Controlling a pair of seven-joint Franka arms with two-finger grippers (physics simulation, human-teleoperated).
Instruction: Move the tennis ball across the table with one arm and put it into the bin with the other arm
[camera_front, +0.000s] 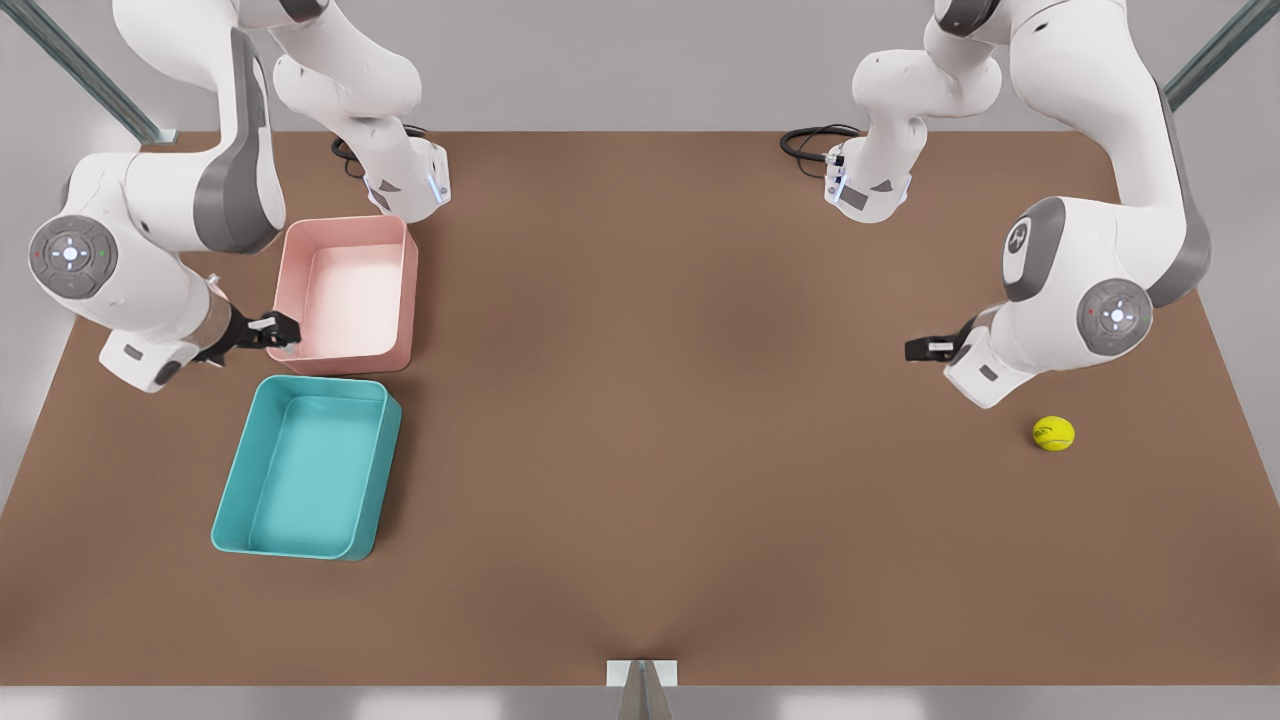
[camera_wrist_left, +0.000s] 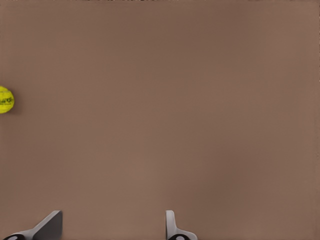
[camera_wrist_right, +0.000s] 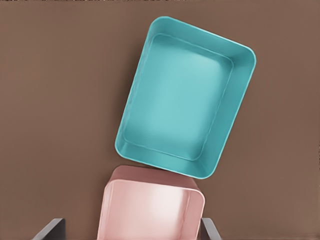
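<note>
The tennis ball (camera_front: 1054, 433) lies on the brown table near the front view's right edge, and appears again in the left wrist view (camera_wrist_left: 5, 100). My left gripper (camera_front: 925, 348) hovers open above the table, up and to the left of the ball in the front view, with nothing between its fingers (camera_wrist_left: 50, 226). The teal bin (camera_front: 388, 470) sits empty at the front view's left (camera_wrist_right: 240, 100). My right gripper (camera_front: 275, 330) is open over the pink tub's left near corner, just behind the teal bin; its fingertips (camera_wrist_right: 50, 227) hold nothing.
A pink tub (camera_front: 408, 290) stands empty directly behind the teal bin, nearly touching it (camera_wrist_right: 150, 187). Black cables (camera_front: 810, 140) lie at the table's back edge by the arm bases. A small white bracket (camera_front: 641, 672) sits at the front edge.
</note>
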